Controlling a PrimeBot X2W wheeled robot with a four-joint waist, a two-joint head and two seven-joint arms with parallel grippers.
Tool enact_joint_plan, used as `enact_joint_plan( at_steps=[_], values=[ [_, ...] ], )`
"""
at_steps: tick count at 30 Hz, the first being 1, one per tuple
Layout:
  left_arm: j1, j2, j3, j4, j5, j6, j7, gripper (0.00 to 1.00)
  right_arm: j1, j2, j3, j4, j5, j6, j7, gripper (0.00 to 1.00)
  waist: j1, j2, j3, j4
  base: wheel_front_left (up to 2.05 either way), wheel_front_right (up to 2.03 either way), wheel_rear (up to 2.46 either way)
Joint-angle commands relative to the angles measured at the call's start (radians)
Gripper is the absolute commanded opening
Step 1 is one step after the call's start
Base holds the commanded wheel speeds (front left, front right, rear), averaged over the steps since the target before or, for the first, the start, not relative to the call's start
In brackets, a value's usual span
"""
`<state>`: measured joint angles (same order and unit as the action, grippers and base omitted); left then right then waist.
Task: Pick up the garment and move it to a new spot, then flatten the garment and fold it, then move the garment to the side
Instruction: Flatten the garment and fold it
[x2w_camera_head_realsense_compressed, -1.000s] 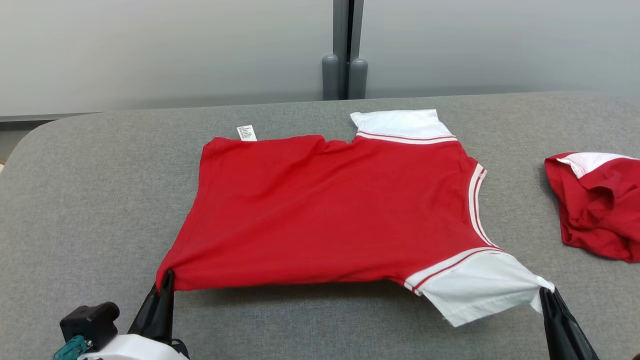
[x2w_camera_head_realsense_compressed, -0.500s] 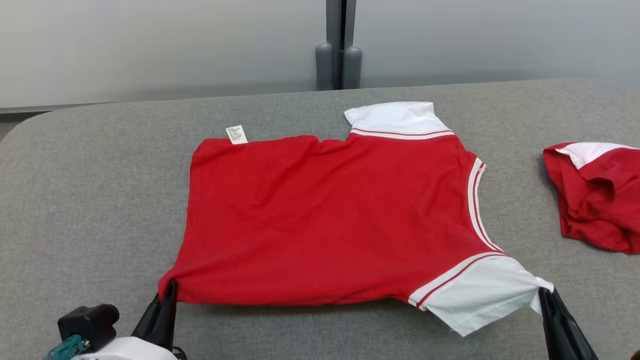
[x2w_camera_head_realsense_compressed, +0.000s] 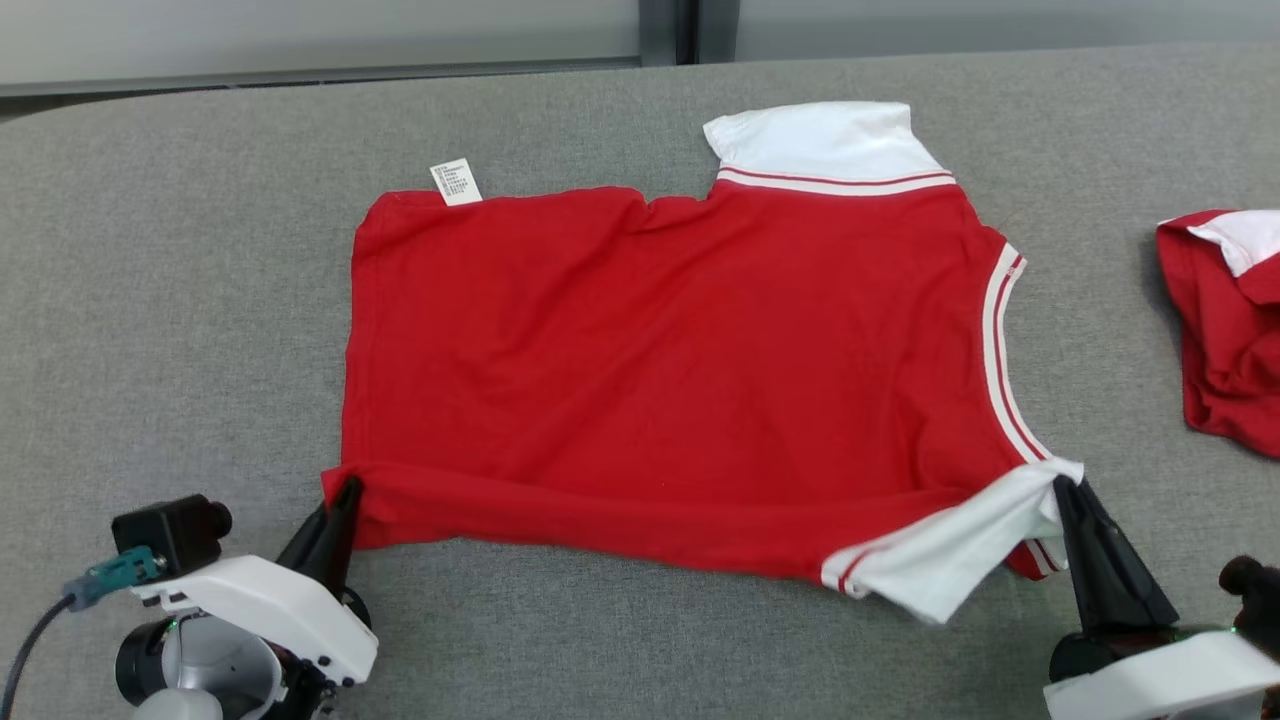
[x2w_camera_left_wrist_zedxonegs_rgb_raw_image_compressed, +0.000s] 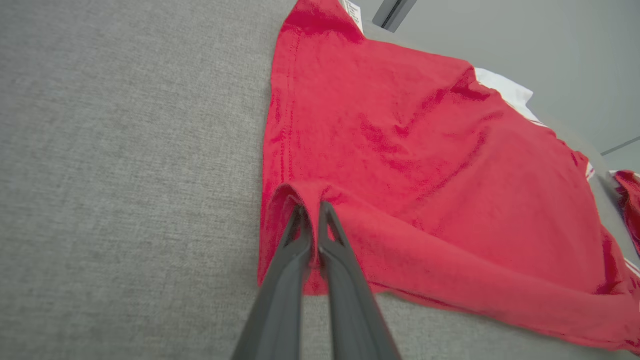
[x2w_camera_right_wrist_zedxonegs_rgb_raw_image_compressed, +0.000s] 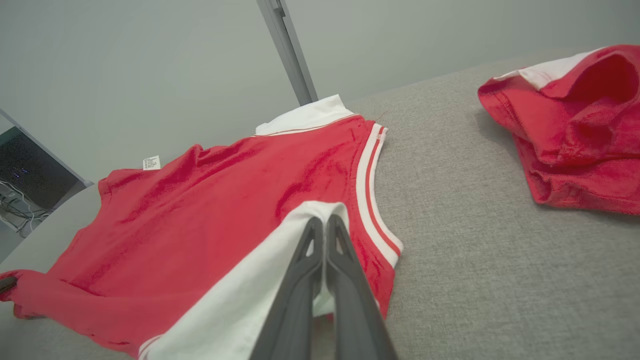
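Count entry. I counted two red shirts on one grey table (x2w_camera_head_realsense_compressed: 180, 300): one flat shirt (x2w_camera_head_realsense_compressed: 680, 370) and one crumpled shirt (x2w_camera_head_realsense_compressed: 1225, 340). On the flat shirt I noted two white sleeves, the far sleeve (x2w_camera_head_realsense_compressed: 825, 140) and the near sleeve (x2w_camera_head_realsense_compressed: 950, 565), and one white label (x2w_camera_head_realsense_compressed: 456, 182). On the crumpled shirt I made out one white patch (x2w_camera_head_realsense_compressed: 1245, 235); beyond that I could not tell. I logged two grippers, the left gripper (x2w_camera_head_realsense_compressed: 347, 492) and the right gripper (x2w_camera_head_realsense_compressed: 1065, 490), with two dark fingers apiece, four in all. One dark post (x2w_camera_head_realsense_compressed: 660, 30) stood behind the table.
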<state>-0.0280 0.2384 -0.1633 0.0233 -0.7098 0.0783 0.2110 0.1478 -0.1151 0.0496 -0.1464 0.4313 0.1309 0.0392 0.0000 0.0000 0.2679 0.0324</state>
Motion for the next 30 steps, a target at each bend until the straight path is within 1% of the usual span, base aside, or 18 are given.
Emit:
enact_joint_plan(
  at_steps=[1, 8, 10, 12, 13, 14, 15, 16, 17, 18, 21, 24, 25, 26, 27, 30],
  values=[
    [-0.04, 0.006, 0.016, 0.017, -0.022, -0.014, 0.005, 0.0, -0.048, -0.02, -0.003, 0.025, 0.009, 0.0, -0.008, 0.0, 0.0, 0.0, 0.033, 0.008, 0.0, 0.0, 0.0],
    [-0.116, 0.016, 0.025, 0.072, -0.048, -0.033, 0.028, 0.0, -0.181, -0.053, 0.008, 0.118, 0.043, 0.0, -0.003, 0.0, 0.0, 0.0, 0.056, 0.013, 0.0, 0.0, 0.0],
    [-0.138, 0.005, 0.027, 0.087, -0.069, -0.045, 0.032, 0.0, -0.22, -0.059, 0.015, 0.152, 0.051, 0.0, -0.002, 0.0, 0.0, 0.0, 0.063, 0.015, 0.0, 0.0, 0.0],
    [-0.155, 0.003, 0.025, 0.105, -0.077, -0.052, 0.039, 0.0, -0.256, -0.05, 0.018, 0.187, 0.083, 0.0, 0.001, 0.0, 0.0, 0.0, 0.073, 0.016, 0.0, 0.0, 0.0],
    [-0.164, -0.009, 0.025, 0.111, -0.092, -0.058, 0.04, 0.0, -0.271, -0.055, 0.023, 0.202, 0.088, 0.0, 0.002, 0.0, 0.0, 0.0, 0.077, 0.017, 0.0, 0.0, 0.0],
    [-0.175, -0.013, 0.028, 0.12, -0.101, -0.065, 0.042, 0.56, -0.287, -0.058, 0.026, 0.214, 0.094, 0.0, -0.005, 0.0, 0.0, 0.0, 0.083, 0.018, 0.0, 0.0, 0.0],
    [-0.184, -0.012, 0.031, 0.128, -0.106, -0.07, 0.037, 1.0, -0.301, -0.051, 0.026, 0.226, 0.11, 0.0, -0.013, 0.24, 0.0, 0.0, 0.088, 0.018, 0.0, 0.0, 0.0],
    [-0.192, -0.016, 0.034, 0.134, -0.112, -0.077, 0.027, 1.0, -0.313, -0.051, 0.029, 0.231, 0.111, 0.0, -0.028, 0.53, 0.0, 0.0, 0.092, 0.018, 0.0, 0.0, 0.0],
    [-0.201, -0.022, 0.041, 0.136, -0.111, -0.078, 0.006, 1.0, -0.324, -0.055, 0.027, 0.234, 0.111, 0.0, -0.046, 0.92, 0.0, 0.0, 0.097, 0.018, 0.0, 0.0, 0.0],
    [-0.208, -0.022, 0.045, 0.139, -0.102, -0.081, -0.015, 1.0, -0.333, -0.052, 0.027, 0.234, 0.118, 0.0, -0.065, 1.0, 0.0, 0.0, 0.103, 0.018, 0.0, 0.0, 0.0],
    [-0.223, -0.034, 0.062, 0.136, -0.062, -0.088, -0.125, 1.0, -0.351, -0.062, 0.033, 0.217, 0.1, 0.0, -0.133, 1.0, 0.0, 0.0, 0.115, 0.016, 0.0, 0.0, 0.0],
    [-0.222, -0.036, 0.055, 0.13, 0.012, -0.08, -0.239, 1.0, -0.354, -0.076, 0.029, 0.197, 0.049, 0.0, -0.215, 1.0, 0.0, 0.0, 0.118, 0.014, 0.0, 0.0, 0.0],
    [-0.217, -0.034, 0.045, 0.121, 0.073, -0.069, -0.32, 1.0, -0.349, -0.09, 0.012, 0.177, -0.024, 0.0, -0.254, 1.0, 0.0, 0.0, 0.116, 0.015, 0.0, 0.0, 0.0],
    [-0.211, -0.037, 0.042, 0.119, 0.099, -0.061, -0.36, 1.0, -0.344, -0.084, 0.006, 0.165, -0.054, 0.0, -0.267, 1.0, 0.0, 0.0, 0.113, 0.015, 0.0, 0.0, 0.0],
    [-0.204, -0.038, 0.036, 0.117, 0.127, -0.053, -0.392, 1.0, -0.337, -0.093, -0.002, 0.152, -0.108, 0.0, -0.275, 1.0, 0.0, 0.0, 0.108, 0.015, 0.0, 0.0, 0.0],
    [-0.183, -0.041, 0.027, 0.101, 0.204, -0.029, -0.452, 1.0, -0.305, -0.084, -0.023, 0.102, -0.203, 0.0, -0.289, 1.0, 0.0, 0.0, 0.086, 0.018, 0.0, 0.0, 0.0]
  ],
)
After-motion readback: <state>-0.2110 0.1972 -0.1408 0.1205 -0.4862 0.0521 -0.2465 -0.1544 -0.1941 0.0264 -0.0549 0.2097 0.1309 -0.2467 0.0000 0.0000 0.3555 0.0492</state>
